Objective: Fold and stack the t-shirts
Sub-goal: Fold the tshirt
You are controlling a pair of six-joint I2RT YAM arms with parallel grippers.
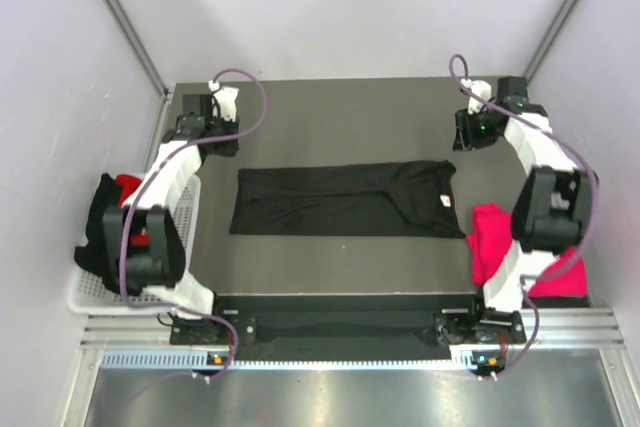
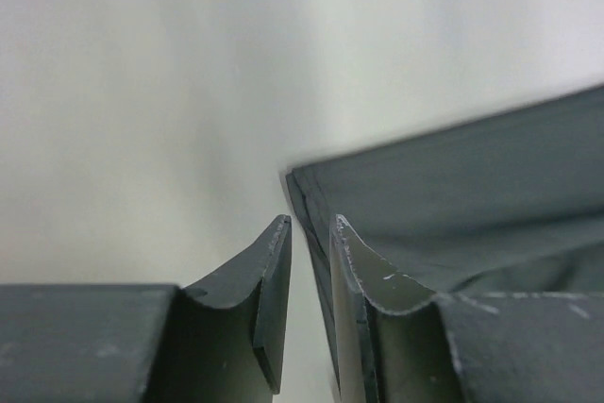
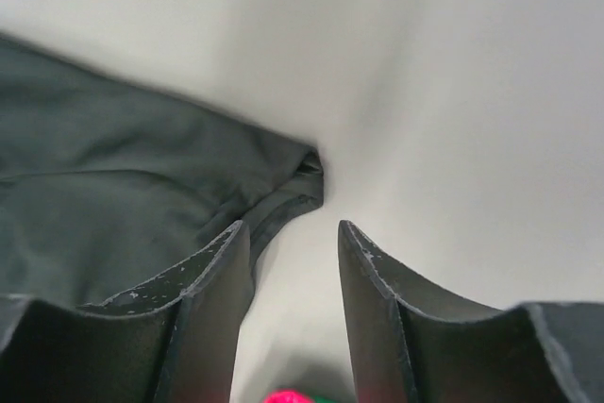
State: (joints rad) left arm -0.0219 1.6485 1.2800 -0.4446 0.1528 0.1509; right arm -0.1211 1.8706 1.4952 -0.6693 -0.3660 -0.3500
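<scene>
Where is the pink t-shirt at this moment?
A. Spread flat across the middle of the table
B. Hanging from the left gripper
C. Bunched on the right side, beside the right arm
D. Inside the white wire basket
C: the pink t-shirt lies bunched on the right, beside the right arm, while the black t-shirt lies flat in the middle.

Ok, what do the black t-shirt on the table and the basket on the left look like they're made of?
Black t-shirt: soft matte knit cloth, probably cotton. It lies limp and flat with shallow creases, and a stitched hem shows in the right wrist view.
Basket: white open grid, either coated wire or plastic. It is too small here to tell which.
</scene>
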